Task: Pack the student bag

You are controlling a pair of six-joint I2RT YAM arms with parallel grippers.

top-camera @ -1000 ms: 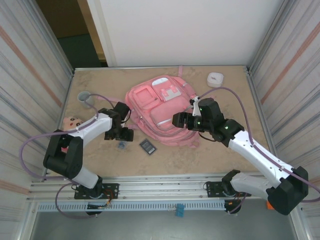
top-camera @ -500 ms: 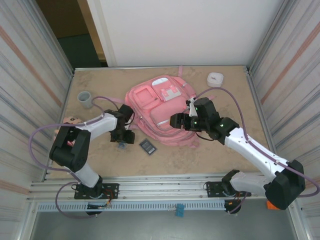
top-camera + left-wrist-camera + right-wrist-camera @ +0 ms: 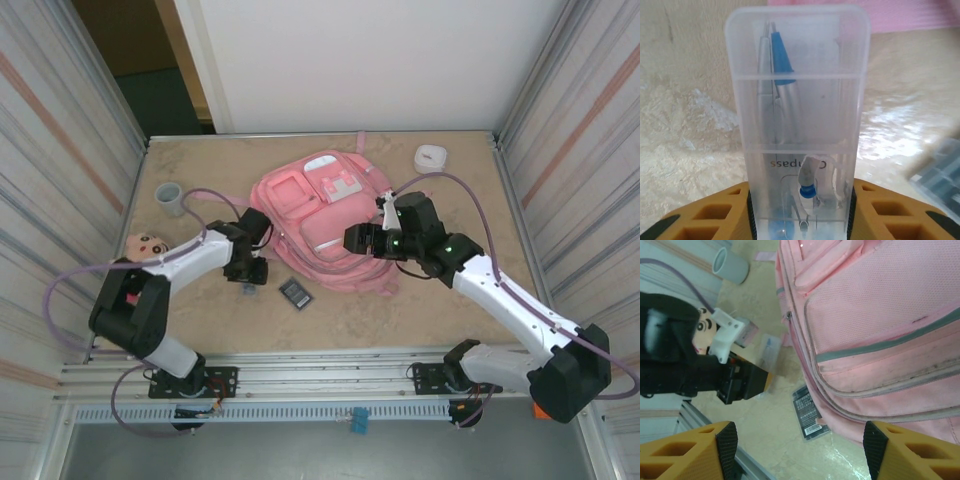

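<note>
One pickup: left gripper [image 3: 801,217] clamped clear plastic compass case [image 3: 797,125], seemingly snug; right gripper [image 3: 800,445] gaped empty over pink fabric backpack [image 3: 880,325]. Next needed: steady lift, carry to backpack.

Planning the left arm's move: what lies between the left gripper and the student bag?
Only bare tabletop: in the left wrist view it runs from the clear case, between the fingers of the left gripper, to the student bag.

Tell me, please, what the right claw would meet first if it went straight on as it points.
Probably the bag, whose pink front lies dead ahead of the right claw.
</note>
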